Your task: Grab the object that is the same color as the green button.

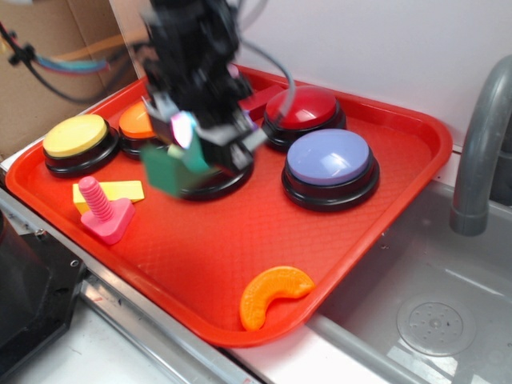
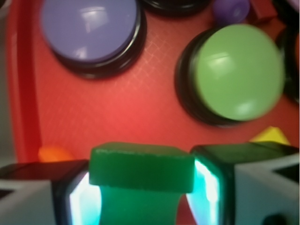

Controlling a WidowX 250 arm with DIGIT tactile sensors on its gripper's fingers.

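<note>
The object, a small dark green block [image 2: 140,166], sits clamped between my two fingers, and my gripper [image 2: 143,185] is shut on it. In the exterior view the block [image 1: 164,172] hangs above the red tray [image 1: 424,152] at the tip of the gripper [image 1: 182,152]. The green button [image 2: 239,70], a pale green dome on a black base, lies ahead and to the right in the wrist view. In the exterior view the arm hides its dome and only the black base [image 1: 220,186] shows.
On the tray are a yellow button [image 1: 76,136], an orange button [image 1: 134,120], a red button [image 1: 302,106] and a purple button [image 1: 330,158]. A pink screw piece [image 1: 104,212], a yellow block [image 1: 120,190] and an orange crescent [image 1: 274,292] lie nearer the front. A sink [image 1: 432,320] and faucet [image 1: 480,144] are at the right.
</note>
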